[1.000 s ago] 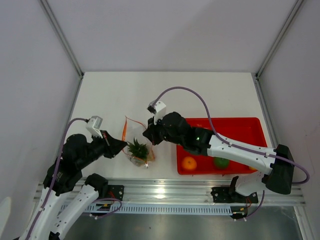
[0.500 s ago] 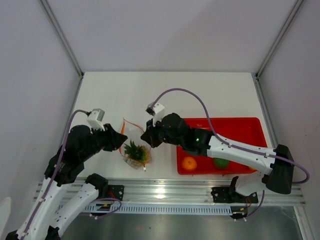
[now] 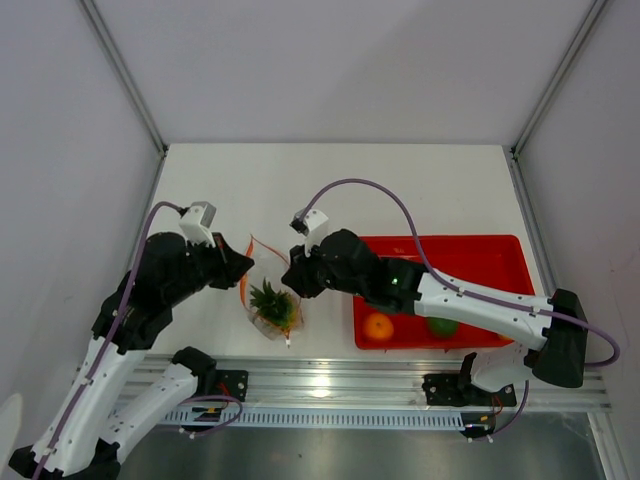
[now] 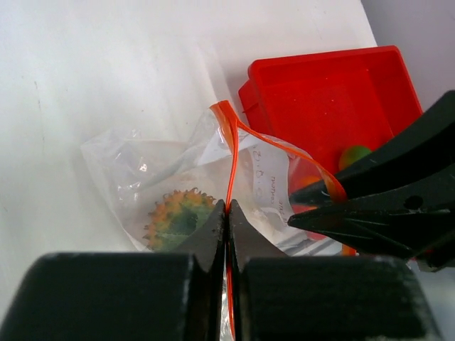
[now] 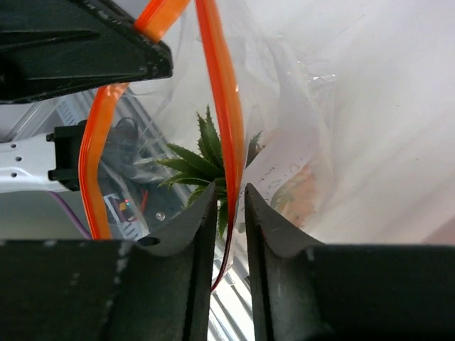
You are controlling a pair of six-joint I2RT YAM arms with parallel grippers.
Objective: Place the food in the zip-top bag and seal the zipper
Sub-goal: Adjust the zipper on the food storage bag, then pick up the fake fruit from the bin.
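My left gripper [image 4: 227, 209] is pressed together on the zipper [image 4: 231, 153], pinching the orange-red strip near one end. My right gripper [image 5: 229, 195] has its jaws slightly parted, with another stretch of the strip running between them. From the wrist view it looks loosely straddled, not clamped. The bag [image 4: 121, 163] hangs between the two grippers, just left of the red tray [image 3: 440, 242], with its bottom resting on the table [image 3: 330, 190]. The pineapple [image 3: 272, 300] sits inside it, leaves toward the mouth. The strip's two lips stand apart in a loop, so the mouth is open, not sealed. An orange ball [image 3: 378, 326] and a green fruit [image 3: 443, 325] lie in the tray, and I see no lemon anywhere. I judge the job in hand is holding the mouth open for more fruit, not closing it yet. To do it well, the left pinch should be firm and low enough that the bag's bottom rests on the table and the pineapple cannot roll out. If the right gripper backs off, it should go straight along its own line so its fingers do not snag the strip and fold the mouth shut. What stands in the way is the soft film, which can sag over the opening. The leafy crown also crowds the mouth, and the near wall of the tray sits close to the bag's right side.
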